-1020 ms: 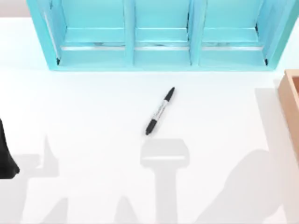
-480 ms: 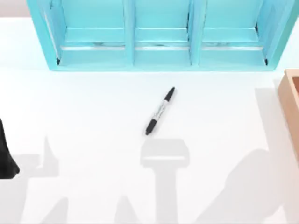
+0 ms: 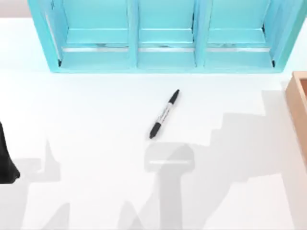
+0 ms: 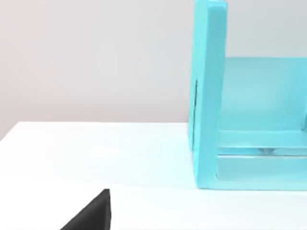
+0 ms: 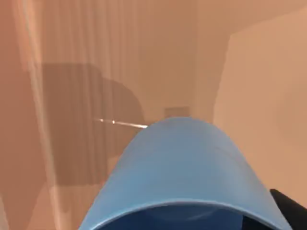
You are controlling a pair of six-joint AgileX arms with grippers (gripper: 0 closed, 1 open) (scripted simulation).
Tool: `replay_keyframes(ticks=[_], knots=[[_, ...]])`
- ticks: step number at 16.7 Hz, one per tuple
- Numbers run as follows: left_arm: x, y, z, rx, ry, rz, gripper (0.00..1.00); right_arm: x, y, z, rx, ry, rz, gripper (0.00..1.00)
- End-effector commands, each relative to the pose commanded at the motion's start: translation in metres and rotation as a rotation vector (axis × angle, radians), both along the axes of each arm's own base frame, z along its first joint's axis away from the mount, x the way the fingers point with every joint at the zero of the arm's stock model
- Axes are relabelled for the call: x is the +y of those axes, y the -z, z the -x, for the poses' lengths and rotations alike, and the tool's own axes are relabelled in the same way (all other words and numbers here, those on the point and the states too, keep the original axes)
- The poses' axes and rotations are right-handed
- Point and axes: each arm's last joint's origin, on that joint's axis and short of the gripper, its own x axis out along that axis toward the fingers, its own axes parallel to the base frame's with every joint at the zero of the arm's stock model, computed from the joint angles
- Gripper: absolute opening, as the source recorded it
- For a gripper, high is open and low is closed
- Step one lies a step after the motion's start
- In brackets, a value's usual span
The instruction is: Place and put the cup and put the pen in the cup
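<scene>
Filling the near part of the right wrist view, the blue cup [image 5: 180, 177] sits close against the camera with tan wooden walls [image 5: 96, 72] around and behind it; a dark bit of the right gripper [image 5: 290, 206] shows at its side, and whether its fingers are pinching the cup cannot be told. On the white table [image 3: 86, 110], the pen [image 3: 164, 114] lies flat and slanted near the middle, apart from everything else. The left arm [image 3: 5, 158] rests at the table's left edge. Farther back stands the turquoise shelf [image 3: 163, 36] with three compartments, and the wooden box [image 3: 298, 103] sits at the right edge.
</scene>
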Motion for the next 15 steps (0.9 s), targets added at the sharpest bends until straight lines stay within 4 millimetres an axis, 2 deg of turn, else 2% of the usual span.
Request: replay_keyframes(ticks=[4, 7, 12, 15], knots=[[0.000, 0.000, 0.000, 0.000, 0.000, 0.000, 1.00, 0.063, -0.061, 0.007, 0.010, -0.002, 0.003, 0.00], [0.000, 0.000, 0.000, 0.000, 0.000, 0.000, 1.00, 0.090, -0.090, 0.019, -0.008, -0.003, 0.002, 0.00], [0.000, 0.000, 0.000, 0.000, 0.000, 0.000, 1.00, 0.092, -0.089, 0.018, -0.003, 0.002, -0.001, 0.00], [0.000, 0.000, 0.000, 0.000, 0.000, 0.000, 1.00, 0.115, -0.068, 0.004, 0.004, 0.000, -0.009, 0.00]])
